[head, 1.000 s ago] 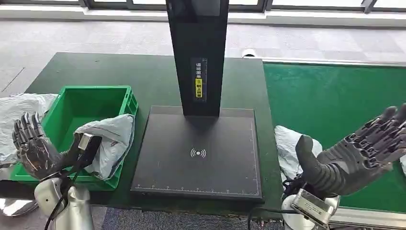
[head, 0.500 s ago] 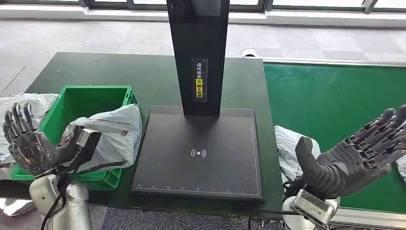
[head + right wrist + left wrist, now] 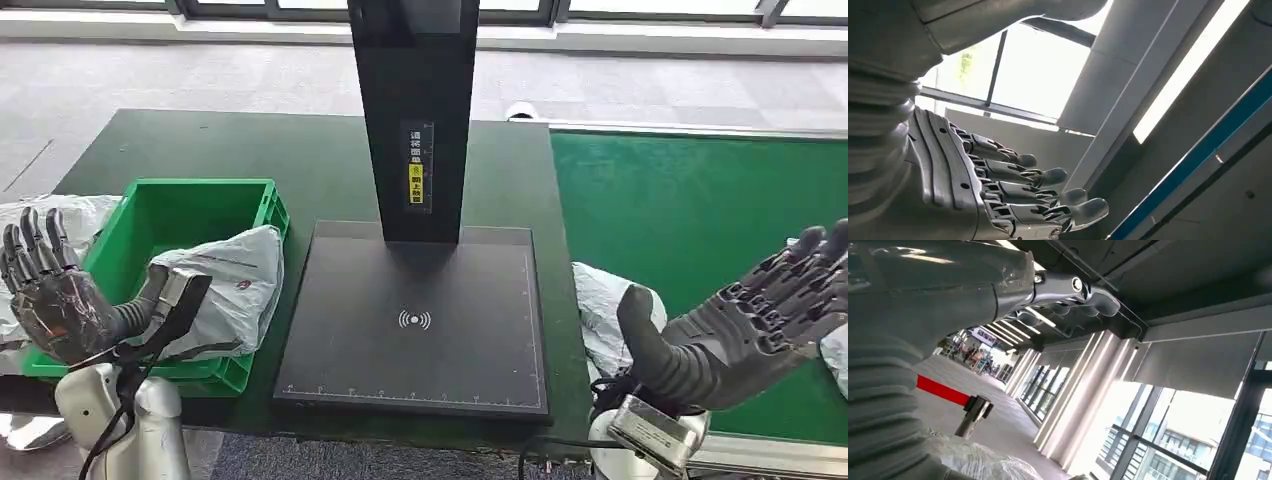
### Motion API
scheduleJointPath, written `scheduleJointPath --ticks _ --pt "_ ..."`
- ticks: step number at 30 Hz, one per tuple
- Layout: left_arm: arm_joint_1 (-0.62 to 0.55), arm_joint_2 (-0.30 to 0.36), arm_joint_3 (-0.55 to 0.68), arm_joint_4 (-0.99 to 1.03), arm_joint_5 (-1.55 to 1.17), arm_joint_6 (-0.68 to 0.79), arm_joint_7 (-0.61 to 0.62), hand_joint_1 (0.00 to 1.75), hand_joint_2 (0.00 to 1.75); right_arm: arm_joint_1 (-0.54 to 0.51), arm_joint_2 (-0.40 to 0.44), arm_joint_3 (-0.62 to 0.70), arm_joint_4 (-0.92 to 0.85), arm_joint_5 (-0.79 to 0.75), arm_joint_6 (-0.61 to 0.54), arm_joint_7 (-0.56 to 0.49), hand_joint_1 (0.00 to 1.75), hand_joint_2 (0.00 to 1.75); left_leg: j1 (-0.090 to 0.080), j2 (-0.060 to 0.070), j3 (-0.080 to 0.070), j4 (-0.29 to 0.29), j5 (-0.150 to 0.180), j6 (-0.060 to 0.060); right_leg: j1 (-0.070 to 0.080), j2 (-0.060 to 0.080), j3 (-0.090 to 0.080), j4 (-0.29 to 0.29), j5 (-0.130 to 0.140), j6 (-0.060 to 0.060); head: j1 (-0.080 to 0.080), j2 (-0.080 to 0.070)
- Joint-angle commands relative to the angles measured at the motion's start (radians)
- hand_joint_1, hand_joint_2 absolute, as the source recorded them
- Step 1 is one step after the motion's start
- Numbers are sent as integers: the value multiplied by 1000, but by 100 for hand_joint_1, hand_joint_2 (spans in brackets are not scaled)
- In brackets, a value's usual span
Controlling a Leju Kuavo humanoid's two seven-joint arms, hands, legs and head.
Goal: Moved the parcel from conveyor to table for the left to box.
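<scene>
At the far left of the head view the left hand (image 3: 55, 310) is raised, palm up, fingers spread and holding nothing. Just right of it a grey parcel (image 3: 225, 285) lies draped over the near right corner of the green box (image 3: 150, 225), partly inside and partly hanging over the rim. The thumb side of the left hand is close beside the parcel, but I cannot tell whether they touch. More grey bags (image 3: 50, 215) lie outside the box at the left edge.

In the centre stands a black scanning pad (image 3: 415, 320) with a white wireless symbol on its plate. Its upright post (image 3: 412, 110) carries a small label with white and yellow characters, too small to read.

To the right, a second grey parcel (image 3: 600, 310) lies at the seam between the dark table (image 3: 250, 150) and the green conveyor (image 3: 700, 220). Its long axis runs from nearer to farther in the frame. The right hand (image 3: 745, 320) hovers just right of it, open with fingers apart and empty; the right wrist view shows the fingers extended. By my reading this hand is much the nearer, and the parcel lies to its thumb side, towards the frame's centre.
</scene>
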Motion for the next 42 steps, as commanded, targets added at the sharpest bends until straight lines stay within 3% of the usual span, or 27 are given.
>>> scheduleJointPath --ticks 1,32,38,41,42 --pt "22 -23 -26 -2 -26 -2 18 0 175 98 42 -15 29 -4 0 2 0 175 1 -3 4 -4 1 0 1 -3 5 -5 0 0 0 0" --pt "13 -23 -15 -26 -20 -2 18 0 175 97 42 -16 27 -2 0 2 0 175 0 -2 2 -2 0 0 0 -2 3 -2 0 0 0 0" --pt "-1 -23 59 -112 117 -2 -33 0 175 95 42 -19 39 -2 0 2 0 175 1 -1 3 -3 0 0 1 -1 3 -4 0 0 0 0" --pt "-92 -23 192 2 92 -2 -95 0 175 86 42 -14 58 -6 0 2 0 175 1 0 2 -2 0 0 1 0 2 -2 0 0 0 0" --pt "-126 -23 200 108 -43 -2 -13 0 175 86 42 -15 59 -7 0 2 0 175 1 0 4 -5 1 0 1 0 4 -5 1 -1 0 0"
